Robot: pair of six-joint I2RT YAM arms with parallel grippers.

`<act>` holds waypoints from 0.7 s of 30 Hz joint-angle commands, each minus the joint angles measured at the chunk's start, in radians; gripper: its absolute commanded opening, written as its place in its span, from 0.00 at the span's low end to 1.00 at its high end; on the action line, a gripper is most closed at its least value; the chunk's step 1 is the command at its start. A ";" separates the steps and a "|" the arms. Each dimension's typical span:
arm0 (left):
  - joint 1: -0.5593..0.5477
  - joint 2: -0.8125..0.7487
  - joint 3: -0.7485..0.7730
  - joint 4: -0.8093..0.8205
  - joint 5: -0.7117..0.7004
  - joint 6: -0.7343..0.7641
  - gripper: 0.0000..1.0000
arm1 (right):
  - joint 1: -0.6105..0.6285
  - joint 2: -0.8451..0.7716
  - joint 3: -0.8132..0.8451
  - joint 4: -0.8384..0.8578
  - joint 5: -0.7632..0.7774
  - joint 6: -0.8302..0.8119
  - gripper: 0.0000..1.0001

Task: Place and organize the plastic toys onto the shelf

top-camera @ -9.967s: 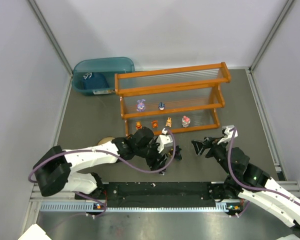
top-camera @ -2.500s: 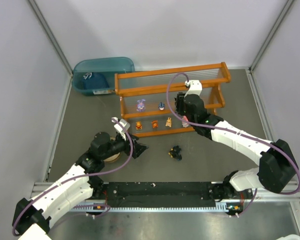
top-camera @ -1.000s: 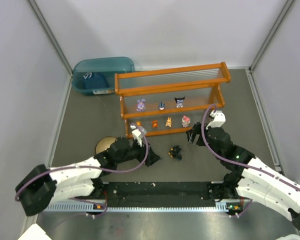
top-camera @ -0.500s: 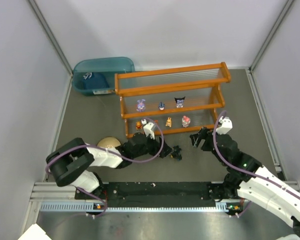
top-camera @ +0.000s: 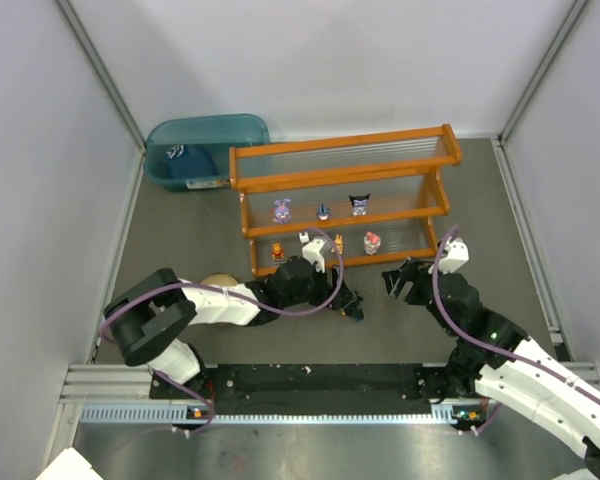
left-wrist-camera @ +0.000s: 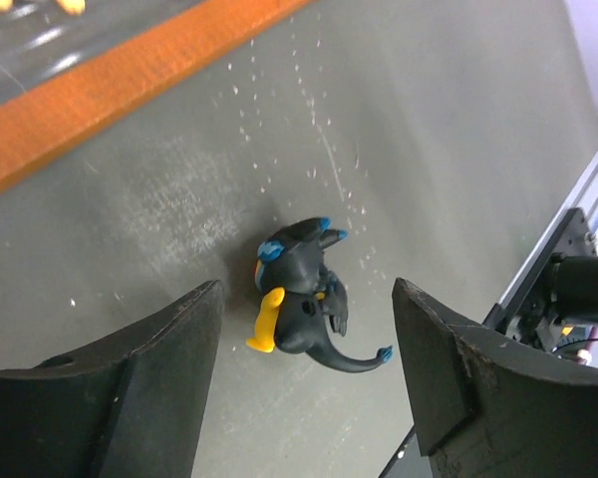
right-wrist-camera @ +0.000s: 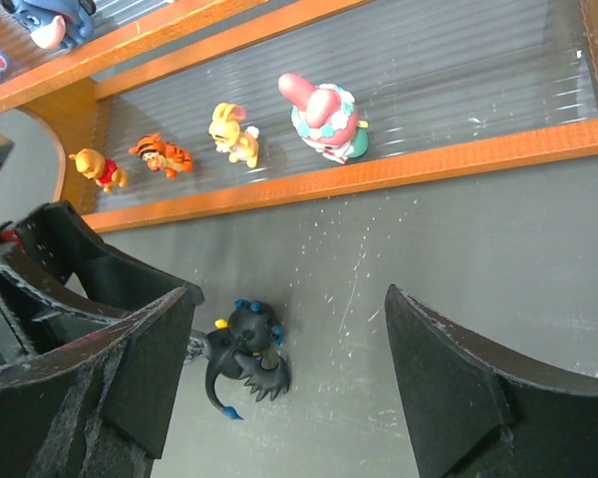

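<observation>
Right, I see a dark grey mat (top-camera: 180,230) covering the floor of the cell, with plain white walls (top-camera: 40,150) on three sides and an aluminium rail (top-camera: 280,410) along the bottom edge of the top view.

Biggest on the mat is the shelf (top-camera: 345,142), its orange frame and clear ribbed tiers spanning the centre of the frame. On one tier stand the purple bunny (top-camera: 281,210), the small dark-blue one (top-camera: 323,211) and a black figurine with a pale face (top-camera: 359,204), in a row from left to right. On the tier nearest the arms, the right wrist view gives me three orange and tan figurines (right-wrist-camera: 162,152) and then the pink-red one (right-wrist-camera: 322,118) to their right.

At the upper left, the teal bin (top-camera: 207,130) sits just beside the shelf and holds a dark blue item with white print (top-camera: 185,160). The tan bowl (top-camera: 215,283) peeks out from behind my left arm.

Just in front of the shelf, a black toy with yellow and blue details (left-wrist-camera: 299,299) lies on the mat. My left gripper (left-wrist-camera: 307,294) is spread wide, one finger on each side of that toy and touching neither side. My right gripper (right-wrist-camera: 291,299) is wide apart as well and holds nothing; it sits to the right of the toy, facing it and the shelf.
</observation>
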 commanded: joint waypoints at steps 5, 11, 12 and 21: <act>-0.028 0.073 0.039 -0.023 -0.011 0.000 0.68 | 0.007 -0.028 -0.020 0.005 0.020 0.006 0.77; -0.036 0.097 0.059 -0.034 -0.010 0.003 0.59 | 0.007 -0.046 -0.026 -0.001 0.030 0.003 0.77; -0.036 0.097 0.062 -0.043 -0.010 0.005 0.54 | 0.007 -0.046 -0.028 -0.001 0.030 0.003 0.78; -0.036 0.101 0.062 -0.035 0.018 0.016 0.30 | 0.007 -0.057 -0.034 -0.010 0.032 0.011 0.77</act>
